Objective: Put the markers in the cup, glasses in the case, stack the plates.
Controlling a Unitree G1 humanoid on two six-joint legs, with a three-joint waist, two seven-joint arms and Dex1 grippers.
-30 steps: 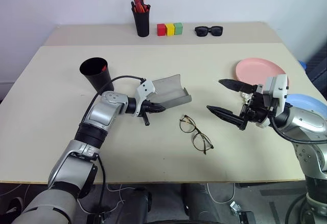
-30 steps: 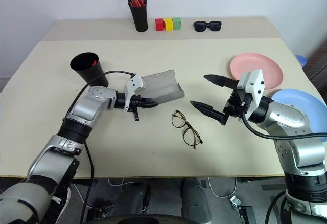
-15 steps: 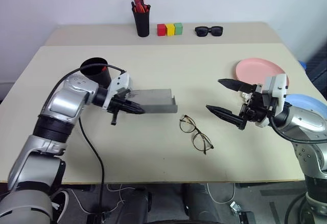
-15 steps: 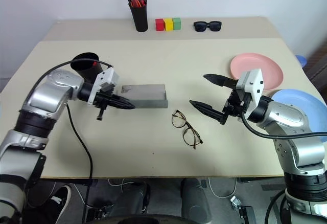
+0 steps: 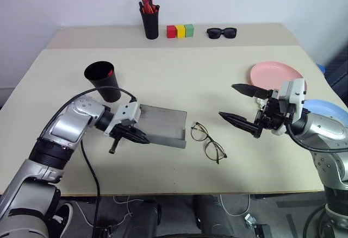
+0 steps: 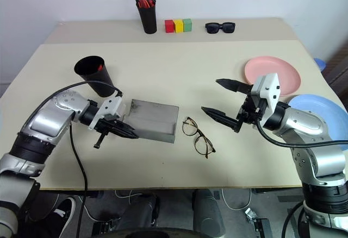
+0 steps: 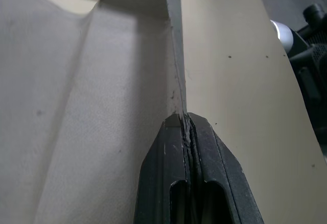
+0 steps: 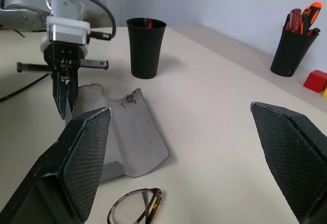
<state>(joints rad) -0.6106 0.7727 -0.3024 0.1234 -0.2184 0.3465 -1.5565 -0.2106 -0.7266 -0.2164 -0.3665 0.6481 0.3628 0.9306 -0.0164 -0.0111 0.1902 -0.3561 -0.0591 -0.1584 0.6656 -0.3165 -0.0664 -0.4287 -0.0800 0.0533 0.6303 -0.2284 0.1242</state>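
Case [image 5: 162, 125]: grey, hard-shell, lying open on the table [image 5: 179, 80] left of centre, hollow interior facing up. Long axis runs roughly across the table, left to right, tilted slightly so that the right end sits nearer the front edge. Right end lies just beside the glasses; whether they touch cannot be told.

Left gripper [image 5: 134, 135]: fingers clenched on the front wall of the case, near its left end, seen in the left wrist view pinching a thin wall of the shell [image 7: 122, 81].

Glasses [image 5: 208, 142]: thin dark frame, clear lenses, flat on the table right of the case, lenses set along a diagonal toward the front right.

Right gripper [image 5: 243, 106]: above the table, right of the glasses, both fingers spread wide, nothing between them.

Cup [image 5: 103, 80]: black tumbler, upright, behind the left gripper, red tips visible inside.

Plates: pink plate [image 5: 274, 74] at the right of the table; blue plate [image 5: 326, 107] nearer the right edge, partly behind the right arm.

Rear of table: black pen holder [image 5: 150, 22] with orange-handled screwdrivers; red, yellow and green blocks [image 5: 180, 30]; black sunglasses [image 5: 222, 32].
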